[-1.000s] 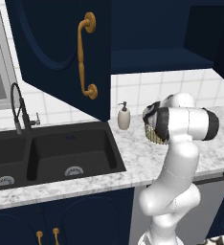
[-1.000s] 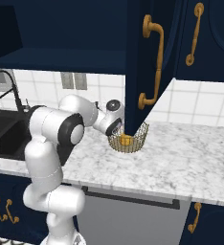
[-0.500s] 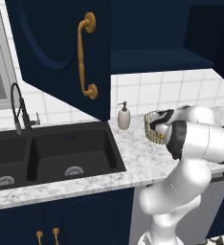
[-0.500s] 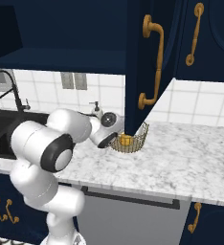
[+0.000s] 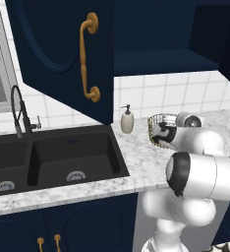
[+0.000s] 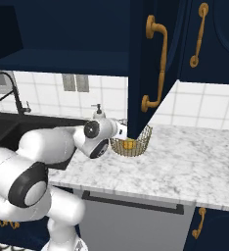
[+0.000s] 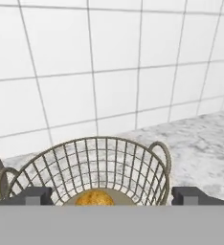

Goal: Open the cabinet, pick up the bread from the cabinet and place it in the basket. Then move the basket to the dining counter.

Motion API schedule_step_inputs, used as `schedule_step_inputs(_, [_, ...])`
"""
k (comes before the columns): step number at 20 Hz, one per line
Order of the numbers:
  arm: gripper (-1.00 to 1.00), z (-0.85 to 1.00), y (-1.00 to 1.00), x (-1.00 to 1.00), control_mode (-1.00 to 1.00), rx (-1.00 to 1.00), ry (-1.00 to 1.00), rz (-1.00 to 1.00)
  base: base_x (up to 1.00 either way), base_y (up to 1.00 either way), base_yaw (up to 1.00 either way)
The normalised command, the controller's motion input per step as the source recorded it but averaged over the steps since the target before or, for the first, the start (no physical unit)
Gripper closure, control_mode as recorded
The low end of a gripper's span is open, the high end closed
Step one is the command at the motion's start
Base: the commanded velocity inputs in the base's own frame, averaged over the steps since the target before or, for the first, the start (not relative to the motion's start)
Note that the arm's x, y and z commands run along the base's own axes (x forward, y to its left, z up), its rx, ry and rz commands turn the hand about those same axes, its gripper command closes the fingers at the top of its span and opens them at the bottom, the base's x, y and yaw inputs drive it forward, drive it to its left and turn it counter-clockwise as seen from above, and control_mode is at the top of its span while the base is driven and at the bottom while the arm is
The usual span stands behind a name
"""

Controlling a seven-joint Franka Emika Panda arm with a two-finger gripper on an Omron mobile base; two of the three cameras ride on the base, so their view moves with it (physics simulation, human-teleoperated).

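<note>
**Now lining up to grasp the basket**

Already the bread [image 7: 95,197] is lying inside the basket [image 6: 131,142], which is standing on the marbled counter [image 6: 185,162] under the open cabinet [image 5: 63,49]. The gripper [image 7: 111,196] is waiting with jaws wide apart beside the near rim. Next, I judge, it needs closing on the rim.

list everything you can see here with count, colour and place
cabinet: 1, navy, brass handles, on the wall above the counter, doors open
basket: 1, golden-tan wire, on the marbled counter by the tiled wall
bread: 1, golden-orange, inside the basket
soap bottle: 1, cream, between sink and basket
sink: 1, black, double, left of the counter
faucet: 1, black, behind the sink
gripper: 1, dark tips, open, one either side of the basket
</note>
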Motion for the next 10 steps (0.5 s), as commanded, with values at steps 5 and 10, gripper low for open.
schedule_step_inputs(5, [-1.00,0.87,0.01,-0.63,-1.00,0.20,0.11,0.00,0.00,0.00,0.00])
schedule_step_inputs(10, [-1.00,0.78,0.05,-0.48,-1.00,0.18,0.24,-0.05,0.00,0.00,0.00])
